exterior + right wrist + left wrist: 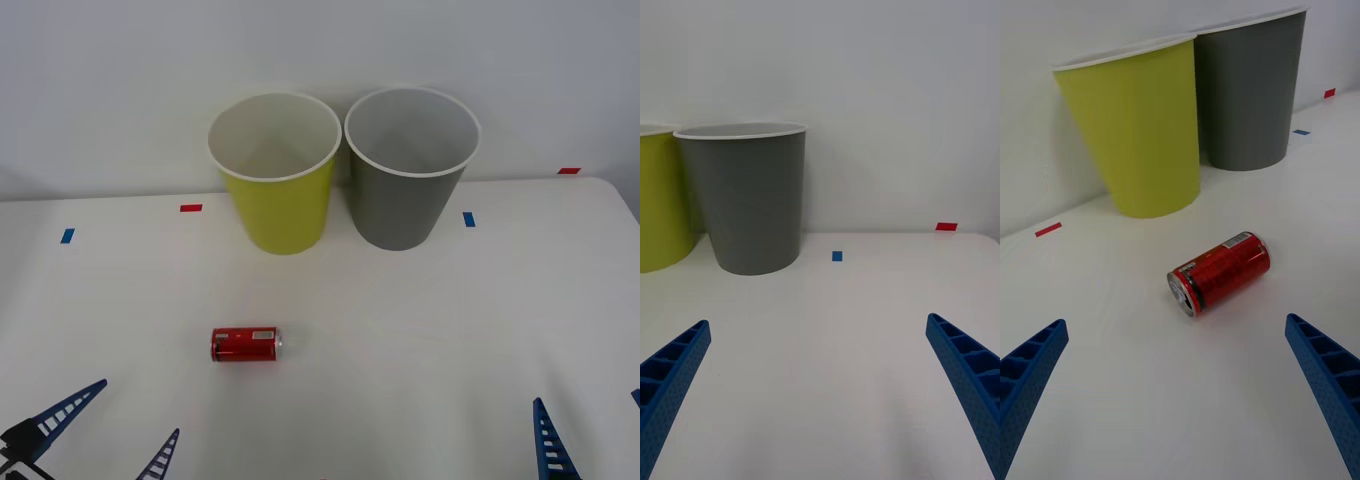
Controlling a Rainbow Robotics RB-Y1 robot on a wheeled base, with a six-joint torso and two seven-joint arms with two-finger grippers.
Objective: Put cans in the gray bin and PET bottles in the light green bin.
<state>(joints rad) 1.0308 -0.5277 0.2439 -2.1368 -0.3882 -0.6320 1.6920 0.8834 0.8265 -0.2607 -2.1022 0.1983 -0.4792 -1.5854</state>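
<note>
A small red can (245,344) lies on its side on the white table, left of centre. Behind it the light green bin (275,185) and the gray bin (408,180) stand upright side by side against the wall, green on the left. My left gripper (110,435) is open at the front left, a short way in front of the can (1221,272), which lies ahead between the spread fingers (1030,367). At the front right my right gripper (592,430) is open and empty, facing the gray bin (749,202). PET bottles are out of view.
Small tape marks lie on the table: red (190,208) and blue (67,236) on the left, blue (468,218) and red (568,171) on the right. A white wall rises just behind the bins. The table's right edge runs near the right gripper.
</note>
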